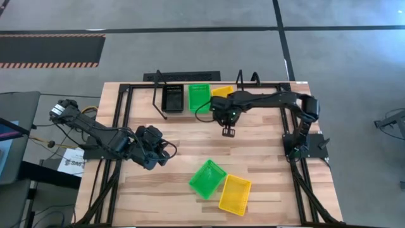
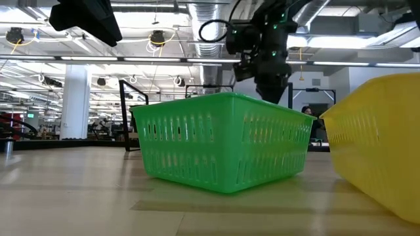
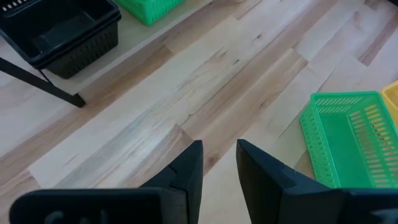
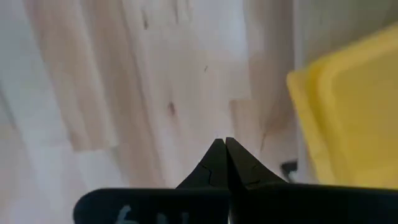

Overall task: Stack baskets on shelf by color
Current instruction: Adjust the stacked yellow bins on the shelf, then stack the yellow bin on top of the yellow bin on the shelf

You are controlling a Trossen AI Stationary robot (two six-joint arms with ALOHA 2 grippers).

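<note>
While the right pincer hangs closed and empty beside the shelf, the half-open, empty left pincer must next fetch the loose green basket.

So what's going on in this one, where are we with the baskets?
Two arms are sorting baskets onto the shelf. A black basket, a green one and a yellow one already sit there. A loose green basket and a loose yellow basket remain on the table. The right end effector is shut and empty just in front of the shelf. The left end effector hangs part open over bare wood, holding nothing.
</note>
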